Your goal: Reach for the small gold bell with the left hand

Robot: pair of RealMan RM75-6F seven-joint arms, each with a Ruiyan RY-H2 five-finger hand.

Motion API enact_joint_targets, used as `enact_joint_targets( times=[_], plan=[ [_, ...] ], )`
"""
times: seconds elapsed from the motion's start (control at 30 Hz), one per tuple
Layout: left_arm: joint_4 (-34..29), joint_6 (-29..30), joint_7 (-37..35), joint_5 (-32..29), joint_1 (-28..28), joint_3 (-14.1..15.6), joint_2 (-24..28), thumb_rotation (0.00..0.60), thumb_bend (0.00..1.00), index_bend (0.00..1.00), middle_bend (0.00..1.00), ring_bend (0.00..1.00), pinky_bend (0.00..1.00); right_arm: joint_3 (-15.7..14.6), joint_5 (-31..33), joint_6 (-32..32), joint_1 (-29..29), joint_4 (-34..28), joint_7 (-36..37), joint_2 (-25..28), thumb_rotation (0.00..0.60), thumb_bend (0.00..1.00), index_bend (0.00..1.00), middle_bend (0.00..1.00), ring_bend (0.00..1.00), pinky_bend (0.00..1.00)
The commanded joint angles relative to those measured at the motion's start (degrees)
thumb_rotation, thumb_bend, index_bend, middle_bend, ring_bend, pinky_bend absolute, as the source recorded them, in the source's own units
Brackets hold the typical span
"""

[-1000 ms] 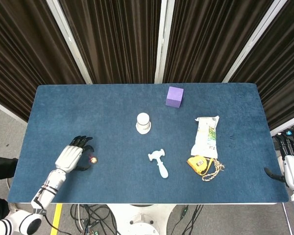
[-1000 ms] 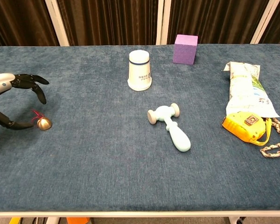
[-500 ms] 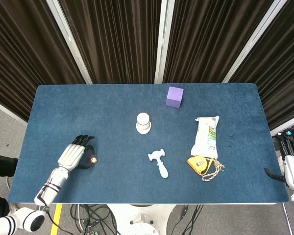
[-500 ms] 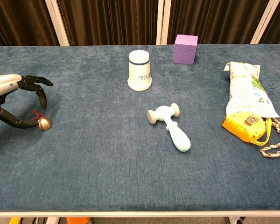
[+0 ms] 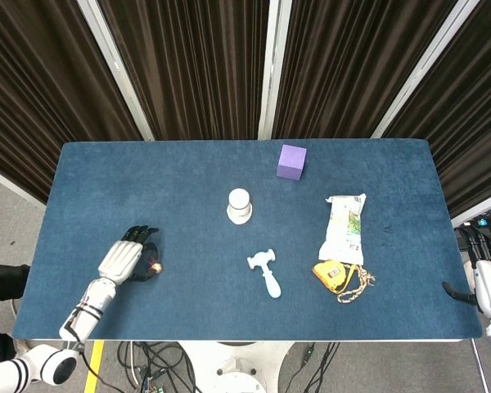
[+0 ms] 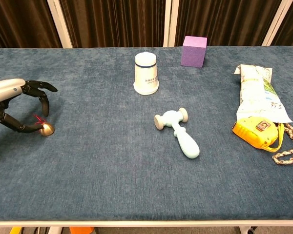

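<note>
The small gold bell (image 6: 47,128) with a red loop lies on the blue cloth at the near left, also visible as the bell (image 5: 157,266) in the head view. My left hand (image 6: 17,105) arches over it, its fingers apart: the thumb tip touches the bell's left side and the other fingers (image 6: 43,96) curve above it without closing. The head view has the left hand (image 5: 124,258) just left of the bell. My right hand (image 5: 484,278) hangs off the table's right edge, fingers loosely spread, holding nothing.
On the cloth stand a white cup (image 6: 146,73) and a purple cube (image 6: 194,51) at the back. A pale blue toy hammer (image 6: 178,131) lies in the middle. A snack bag (image 6: 256,94) and yellow tape measure (image 6: 256,133) lie at the right.
My left hand has crept rightward and forward over the bell, the thumb coming into contact with it. The bell has barely shifted. The right hand has stayed still.
</note>
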Motion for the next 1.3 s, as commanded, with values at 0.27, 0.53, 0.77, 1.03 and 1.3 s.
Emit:
enact_joint_targets(
  times=[0.27,0.53,0.77,1.03,1.3],
  plan=[
    [-0.08,0.26,0.21,-0.27,-0.04,0.19,-0.05,0.6,0.32,0.52,0.11,0.0,0.0,0.04,0.19,-0.3,0.09,0.26,0.11,-0.13,0.6,0.08,0.0,0.0,0.0,0.0],
    [-0.32,0.15,0.78,-0.64,-0.15,0.34,-0.07,0.6,0.33,0.54,0.12,0.0,0.0,0.07,0.39,-0.53,0.15,0.45,0.16,-0.25,0.6,0.08,0.0,0.0,0.0,0.0],
    [-0.34,-0.19,0.96,-0.76,-0.32,0.63,-0.22,0.6,0.33,0.54,0.12,0.0,0.0,0.05,0.47,-0.7,0.16,0.7,0.28,-0.35,0.6,0.08,0.0,0.0,0.0,0.0],
    [-0.28,-0.46,1.38,-1.31,-0.55,0.48,-0.36,0.6,0.33,0.55,0.12,0.0,0.0,0.09,0.69,-0.94,0.19,0.89,0.4,-0.41,0.6,0.08,0.0,0.0,0.0,0.0],
    [-0.42,-0.77,2.01,-2.13,-0.67,0.34,-0.35,0.6,0.37,0.57,0.12,0.0,0.0,0.07,0.72,-0.98,0.18,1.01,0.43,-0.51,0.6,0.08,0.0,0.0,0.0,0.0]
  ],
)
